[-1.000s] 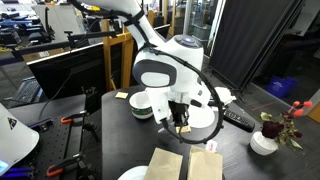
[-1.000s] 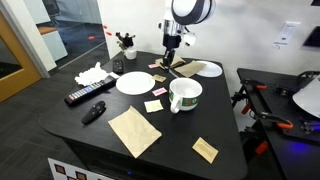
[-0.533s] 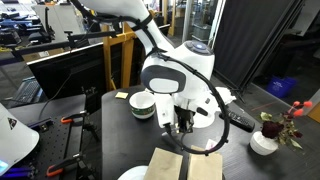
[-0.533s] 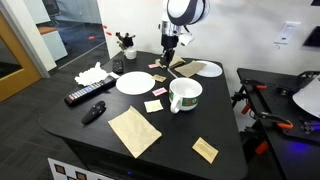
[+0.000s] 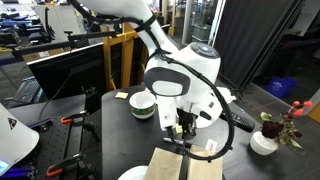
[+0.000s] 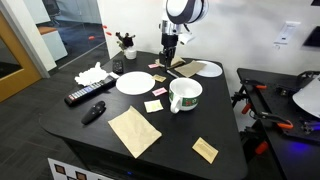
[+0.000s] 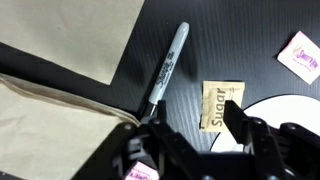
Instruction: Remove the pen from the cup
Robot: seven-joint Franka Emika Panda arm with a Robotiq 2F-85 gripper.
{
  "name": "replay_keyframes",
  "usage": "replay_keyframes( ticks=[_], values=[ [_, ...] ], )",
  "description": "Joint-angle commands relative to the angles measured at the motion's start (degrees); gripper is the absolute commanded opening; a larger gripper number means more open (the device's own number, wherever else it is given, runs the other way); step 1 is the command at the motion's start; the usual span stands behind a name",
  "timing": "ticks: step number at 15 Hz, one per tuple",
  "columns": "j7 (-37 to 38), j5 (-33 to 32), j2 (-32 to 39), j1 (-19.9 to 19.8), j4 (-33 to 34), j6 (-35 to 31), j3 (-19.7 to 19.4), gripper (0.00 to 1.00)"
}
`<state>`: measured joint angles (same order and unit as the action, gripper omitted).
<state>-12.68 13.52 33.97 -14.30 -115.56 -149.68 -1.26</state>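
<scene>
**Desk:** Where's the pen right now?

**Me:** The pen is out of the cup and lying flat on the black surface. In my wrist view its long axis runs on a slant: one end is up and to the right, the other down and to the left. I can't tell which end is the tip.

**Desk:** And the claw?

**Me:** My claw has its fingers spread apart and is gripping nothing. It's sitting close above the pen's lower end. The brown napkin is just beside the pen on one side, and the sugar packet is on the other.

**Desk:** Where's the cup?

**Me:** The cup is upright, well apart from the claw, in an exterior view.

**Desk:** Give me the counts and the room.

**Me:** I count one pen and one cup. There's a round plate and a second plate. There are also three remotes and one flower vase. As for the room, I see a wooden door, a grey floor and pale walls.
</scene>
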Motion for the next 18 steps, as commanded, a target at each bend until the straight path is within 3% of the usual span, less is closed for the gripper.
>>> replay_keyframes(
  ticks=[1, 3, 12, 18],
  values=[
    [1.38, -0.41, -2.62, -0.26, -0.92, 1.88, 0.58, 0.94],
    [1.33, -0.45, -5.15, -0.23, -2.80, 1.99, 0.54, 1.00],
    [-1.58, 0.64, -23.03, -0.06, -16.06, 2.84, -0.03, 1.00],
    [-8.54, 4.13, -37.20, 1.20, -26.02, 4.33, -1.70, 1.00]
  ],
)
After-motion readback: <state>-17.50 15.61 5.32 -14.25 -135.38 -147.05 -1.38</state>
